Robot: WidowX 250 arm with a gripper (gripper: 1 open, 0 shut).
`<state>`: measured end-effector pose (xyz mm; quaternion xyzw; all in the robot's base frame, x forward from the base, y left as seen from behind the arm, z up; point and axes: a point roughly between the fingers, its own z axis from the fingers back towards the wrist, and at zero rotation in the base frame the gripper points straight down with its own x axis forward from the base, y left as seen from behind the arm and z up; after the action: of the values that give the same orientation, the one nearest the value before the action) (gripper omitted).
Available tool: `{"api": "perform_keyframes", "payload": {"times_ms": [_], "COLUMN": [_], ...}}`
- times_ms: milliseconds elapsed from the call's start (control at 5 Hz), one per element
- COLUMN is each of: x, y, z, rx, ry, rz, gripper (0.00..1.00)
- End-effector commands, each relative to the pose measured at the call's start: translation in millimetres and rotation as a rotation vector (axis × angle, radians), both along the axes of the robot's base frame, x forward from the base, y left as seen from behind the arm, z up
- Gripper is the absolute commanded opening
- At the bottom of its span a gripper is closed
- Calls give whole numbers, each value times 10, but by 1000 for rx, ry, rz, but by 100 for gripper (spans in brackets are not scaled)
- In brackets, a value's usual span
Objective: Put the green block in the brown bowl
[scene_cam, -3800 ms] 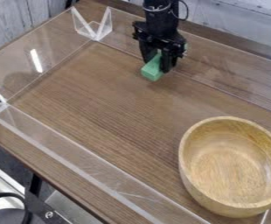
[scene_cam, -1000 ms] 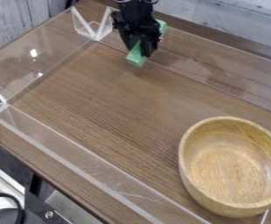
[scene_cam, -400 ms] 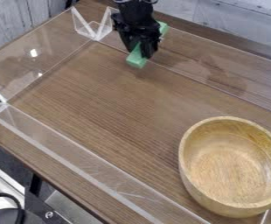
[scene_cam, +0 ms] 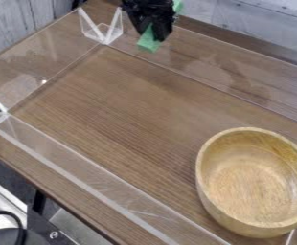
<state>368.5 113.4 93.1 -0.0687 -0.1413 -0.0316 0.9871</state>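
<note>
One container on the bench [scene_cam: 125, 124]: the brown bowl [scene_cam: 255, 181], lower right of frame, upright on the wood-grain top, interior bare wood w/ nothing in it. Clear acrylic walls [scene_cam: 36, 144] edge the bench along the left and front; a small clear bracket [scene_cam: 98, 26] stands at upper left, just left of the arm.

Gripper [scene_cam: 152, 36] sits at top centre, pointing steeply down, black fingers [scene_cam: 163, 27] clamped on the green block [scene_cam: 152, 39]. Block hangs tilted, lower end poking out below the fingers, clear of the bench surface, well apart from the bowl, which is diagonally across the frame.

Vs a sec ago: gripper and block are higher in frame, nearer the top edge; before, the block's lower end was down close to the bench top. Sideways position approx the same. Grip unchanged, block at the same tilt. Bowl hasn't moved, its inside as bare as before.
</note>
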Motion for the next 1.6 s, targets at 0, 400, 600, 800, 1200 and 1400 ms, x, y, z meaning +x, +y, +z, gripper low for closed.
{"api": "perform_keyframes", "payload": {"times_ms": [0, 400, 600, 800, 1200, 1400], "x": [71, 50, 61, 60, 77, 85], "y": [132, 151, 109, 56, -17, -29], "z": [184, -94, -114, -21, 201, 241], "rx": [53, 64, 61, 56, 55, 56], "ry": [-80, -56, -63, -83, -128, -144], "rz": [11, 2, -13, -32, -63, -73], "gripper": [0, 0, 0, 0, 0, 0]}}
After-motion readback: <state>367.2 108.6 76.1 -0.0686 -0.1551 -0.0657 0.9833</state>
